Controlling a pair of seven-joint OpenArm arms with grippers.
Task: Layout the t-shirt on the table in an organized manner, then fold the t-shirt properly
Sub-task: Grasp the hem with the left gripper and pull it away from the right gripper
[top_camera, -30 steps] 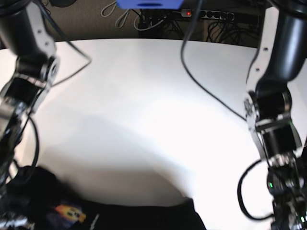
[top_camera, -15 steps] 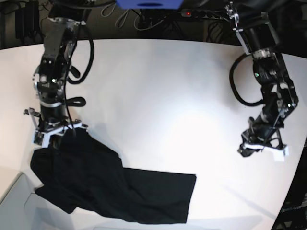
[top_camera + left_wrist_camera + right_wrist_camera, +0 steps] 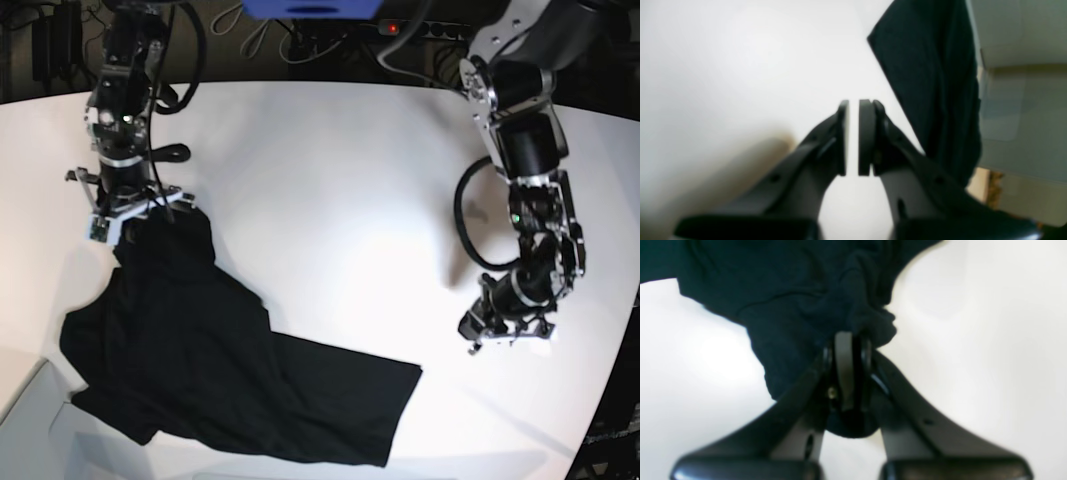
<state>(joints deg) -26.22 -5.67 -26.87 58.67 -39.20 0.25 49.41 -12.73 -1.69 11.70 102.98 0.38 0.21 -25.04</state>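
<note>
The black shirt (image 3: 220,385) lies rumpled on the white desk (image 3: 330,180), hanging over its near edge. The left hand (image 3: 508,333) hovers beside it, pads slightly apart, holding nothing. Farther back, the right hand (image 3: 128,212) pinches the shirt's bunched top.

White table (image 3: 330,180) with curved far edge carried one item: black t-shirt (image 3: 220,380), spread crumpled over near-left area, one corner raised off surface at left
</note>
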